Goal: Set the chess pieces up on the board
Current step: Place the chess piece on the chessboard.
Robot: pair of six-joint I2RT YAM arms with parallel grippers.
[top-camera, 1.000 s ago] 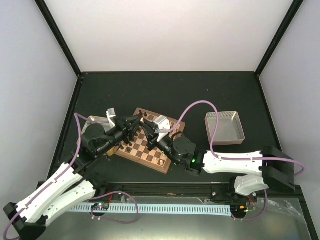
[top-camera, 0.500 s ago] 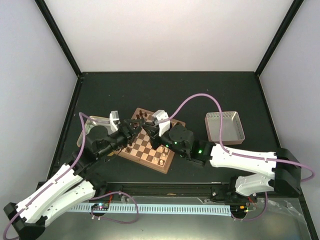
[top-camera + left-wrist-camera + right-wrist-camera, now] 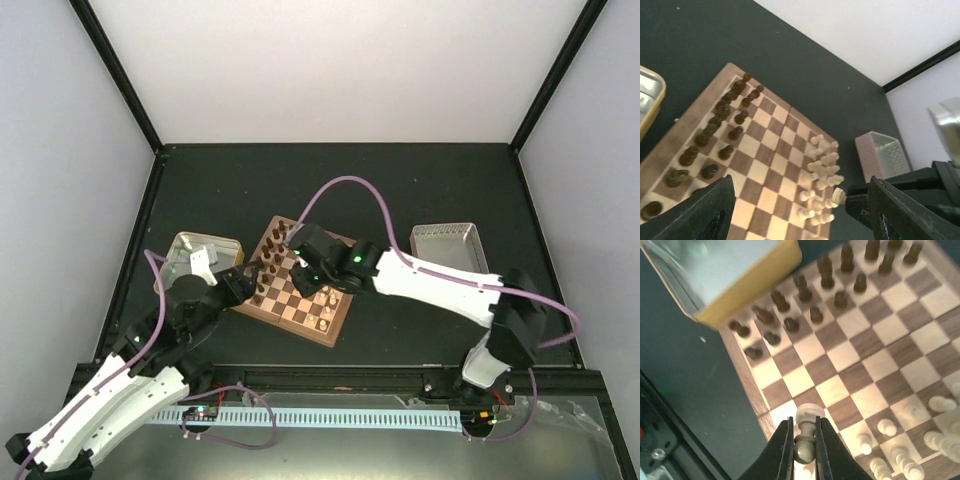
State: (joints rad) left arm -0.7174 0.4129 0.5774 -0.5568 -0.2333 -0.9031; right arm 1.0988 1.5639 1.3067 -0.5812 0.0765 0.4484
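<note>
Square wooden chessboard with dark-brown and tan checks point(image 3: 292, 303) lies at table centre, turned at an angle to the arms. Dark brown chessmen point(image 3: 735, 133) stand in two rows along its left side. Small cream chessmen point(image 3: 829, 159) are bunched in two uneven rows along the opposite side, several nearly touching. Right gripper point(image 3: 804, 424) is closed tight on one cream chessman with a pale rounded top point(image 3: 807, 416), head poking out above the fingers. In the right wrist view this piece sits over a light square by the board's brown rim, with other cream men just beside it. Its base is held well clear of the board. From the left wrist, the same piece shows at the near end of the cream cluster. Left gripper point(image 3: 801, 180) has its jaws spread wide and holds nothing; it hangs by the dark side of the board. Gold tin tray point(image 3: 185, 245) lies just beside the board's left edge, partly covered by the left arm in the top view. Pinkish-grey square tray point(image 3: 447, 255) sits well apart on the right. The right arm reaches across the board's right half, hiding some cream men from above. Purple cable point(image 3: 345, 182) arcs over the table behind the board.
</note>
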